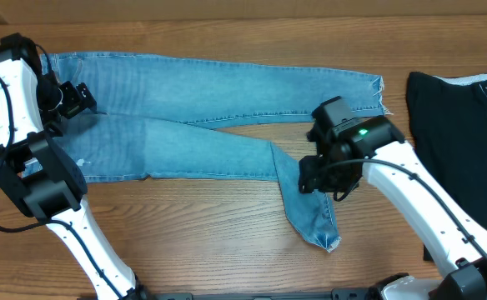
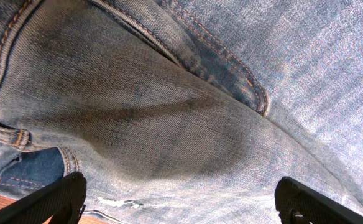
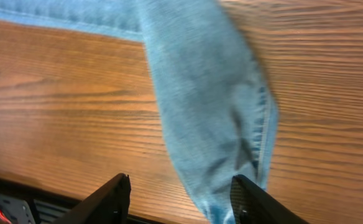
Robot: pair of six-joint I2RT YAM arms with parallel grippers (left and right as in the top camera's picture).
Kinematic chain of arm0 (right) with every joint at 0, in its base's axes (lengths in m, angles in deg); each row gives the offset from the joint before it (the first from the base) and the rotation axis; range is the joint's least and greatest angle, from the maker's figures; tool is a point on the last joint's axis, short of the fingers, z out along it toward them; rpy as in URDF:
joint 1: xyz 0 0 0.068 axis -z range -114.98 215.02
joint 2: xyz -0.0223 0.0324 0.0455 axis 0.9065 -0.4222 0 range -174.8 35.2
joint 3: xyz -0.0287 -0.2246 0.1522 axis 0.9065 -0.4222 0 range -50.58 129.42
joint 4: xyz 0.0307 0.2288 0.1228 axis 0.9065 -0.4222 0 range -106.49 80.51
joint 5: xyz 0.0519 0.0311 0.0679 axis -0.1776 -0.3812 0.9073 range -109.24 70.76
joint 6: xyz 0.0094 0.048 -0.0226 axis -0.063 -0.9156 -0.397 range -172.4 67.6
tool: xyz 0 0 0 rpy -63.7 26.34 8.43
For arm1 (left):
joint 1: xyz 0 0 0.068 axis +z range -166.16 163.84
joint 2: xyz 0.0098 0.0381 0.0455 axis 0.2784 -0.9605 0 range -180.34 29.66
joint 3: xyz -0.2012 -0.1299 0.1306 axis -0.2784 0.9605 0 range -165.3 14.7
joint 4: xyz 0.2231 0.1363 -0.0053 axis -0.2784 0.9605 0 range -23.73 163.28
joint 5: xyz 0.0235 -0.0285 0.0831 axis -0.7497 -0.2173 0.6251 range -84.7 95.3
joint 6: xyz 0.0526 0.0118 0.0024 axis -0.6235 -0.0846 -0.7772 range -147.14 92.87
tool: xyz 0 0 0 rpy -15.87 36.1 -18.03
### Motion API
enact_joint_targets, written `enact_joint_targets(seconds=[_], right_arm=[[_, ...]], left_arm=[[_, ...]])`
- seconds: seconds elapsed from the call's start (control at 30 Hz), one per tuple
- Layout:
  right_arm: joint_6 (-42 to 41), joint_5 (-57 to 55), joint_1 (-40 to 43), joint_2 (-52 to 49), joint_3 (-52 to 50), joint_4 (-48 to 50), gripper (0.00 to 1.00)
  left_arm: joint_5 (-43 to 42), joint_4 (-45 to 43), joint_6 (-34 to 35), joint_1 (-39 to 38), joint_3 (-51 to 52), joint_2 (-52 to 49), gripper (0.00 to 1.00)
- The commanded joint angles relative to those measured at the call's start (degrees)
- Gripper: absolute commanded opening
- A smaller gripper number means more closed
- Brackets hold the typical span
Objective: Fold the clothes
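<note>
The light blue jeans (image 1: pixel 210 83) lie spread across the wooden table, waist at the left. The upper leg runs straight right to a frayed hem. The lower leg bends downward near the middle, its hem toward the front edge. My left gripper (image 1: pixel 75 100) hovers open over the waist and seat area. In the left wrist view (image 2: pixel 181 193) its fingers are spread wide above the denim (image 2: pixel 169 112) with seams and a pocket edge. My right gripper (image 1: pixel 310 179) is open over the bent lower leg. In the right wrist view (image 3: pixel 181 193) that leg (image 3: pixel 200 93) runs between the fingers.
A black garment (image 1: pixel 460 125) lies at the right edge of the table, with a bit of white cloth (image 1: pixel 477 79) at its top. Bare wood (image 1: pixel 185 225) lies in front of the jeans. The table's front edge shows in the right wrist view (image 3: pixel 45 193).
</note>
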Motion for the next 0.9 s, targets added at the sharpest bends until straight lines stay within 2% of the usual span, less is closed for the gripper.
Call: enact_joint_targets(seconds=[0.0, 0.03, 0.17, 0.27, 0.57, 0.63, 0.87], right_arm=[[-0.70, -3.78, 3.30, 0.79, 0.98, 0.39, 0.57], [-1.92, -5.46, 4.59, 0.55, 0.81, 0.63, 0.57], [-1.86, -5.79, 9.90, 0.35, -5.42, 5.77, 0.44], [-1.79, -5.42, 12.22, 0.33, -11.21, 10.25, 0.41], [-1.09, -2.56, 12.31, 0.24, -22.80, 23.47, 0.42], [1.60, 1.90, 12.31, 0.24, -25.49, 27.76, 0.43], [1.86, 1.81, 12.20, 0.24, -27.93, 30.10, 0.46]], left_arm=[[-0.57, -0.15, 0.74, 0.00, -0.13, 2.10, 1.00], [-0.59, -0.15, 0.76, 0.00, -0.13, 2.10, 1.00], [-0.59, -0.09, 0.74, 0.00, -0.13, 2.10, 1.00], [-0.59, -0.13, 0.74, 0.00, -0.13, 2.10, 1.00], [-0.59, -0.13, 0.76, 0.00, -0.13, 2.10, 1.00], [-0.59, -0.15, 0.76, -0.02, -0.13, 2.10, 1.00], [-0.59, -0.15, 0.76, -0.02, -0.13, 2.10, 1.00]])
